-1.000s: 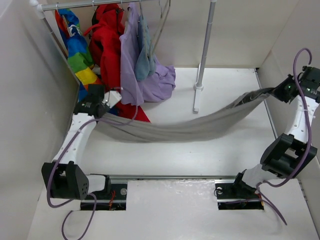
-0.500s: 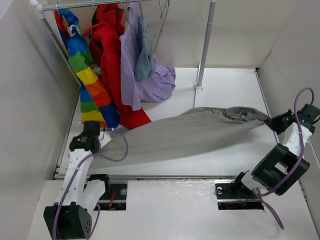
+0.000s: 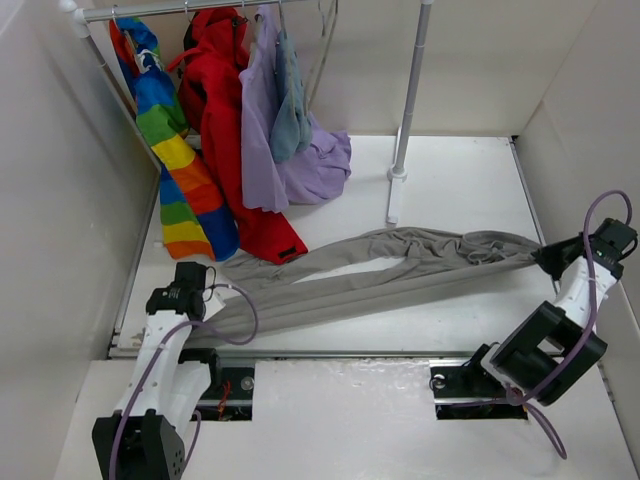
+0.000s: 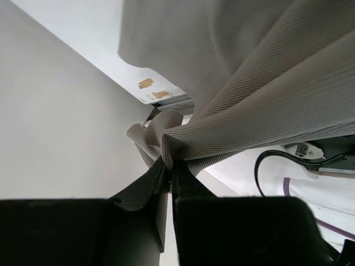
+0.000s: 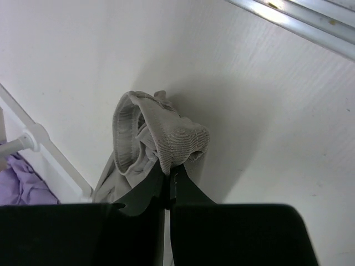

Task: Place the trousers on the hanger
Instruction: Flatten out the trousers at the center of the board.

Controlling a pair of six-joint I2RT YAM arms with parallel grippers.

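Trousers (image 3: 380, 268) lie stretched across the table (image 3: 450, 180), left gripper (image 3: 208, 298) pinching one end, right gripper (image 3: 546, 260) pinching the other

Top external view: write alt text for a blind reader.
Long taupe fabric trousers stretch across the white table, gripped by the left end effector and the right end effector, both shut. Colourful garments hang from a rail behind.

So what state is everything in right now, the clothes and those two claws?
trousers, stretched out low, not on the hanger
left gripper, jaws shut on one trouser end
right gripper, jaws shut on the other end
hanger, on the rail, bare
red coat, hanging on the rail
lilac garment, hanging, hem on the table
striped garment, hanging
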